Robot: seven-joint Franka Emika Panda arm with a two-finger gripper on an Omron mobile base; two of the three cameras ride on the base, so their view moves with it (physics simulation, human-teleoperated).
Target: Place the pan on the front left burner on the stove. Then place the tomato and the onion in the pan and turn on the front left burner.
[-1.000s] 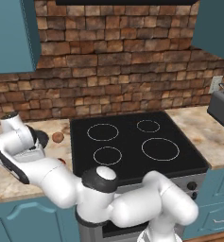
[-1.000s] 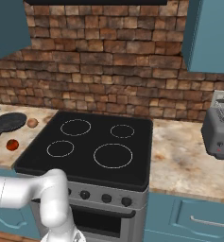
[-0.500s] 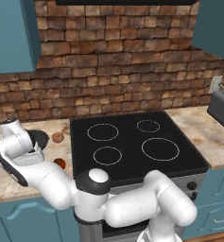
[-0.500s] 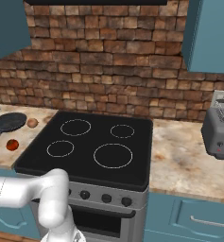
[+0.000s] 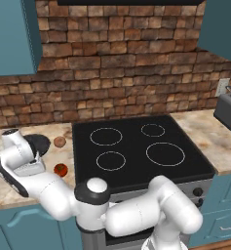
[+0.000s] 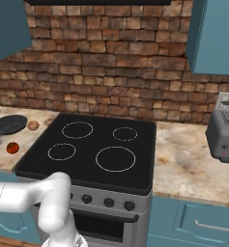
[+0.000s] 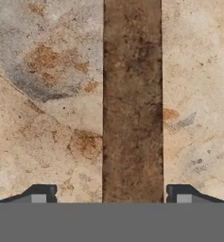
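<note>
The pan's brown wooden handle [image 7: 132,94] runs straight up the hand view over the speckled counter. My gripper [image 7: 111,194] is open and straddles it, one fingertip [image 7: 38,194] on each side with a gap to the wood. The dark pan [image 5: 40,143] [image 6: 9,124] lies on the counter left of the stove [image 5: 195,161], partly behind my white hand. The tan onion [image 5: 60,142] [image 6: 33,125] sits just right of the pan. The red tomato [image 5: 61,170] [image 6: 12,147] lies nearer the counter's front. The front left burner [image 5: 110,160] [image 6: 62,151] is bare.
A grey toaster [image 5: 229,111] [image 6: 223,135] stands on the counter right of the stove. Black knobs [image 6: 87,198] line the stove's steel front. Brick wall and teal cabinets close off the back.
The elbow has swung a little to the left and the hand has settled slightly lower over the pan's handle. Pan, onion and tomato lie where they were.
</note>
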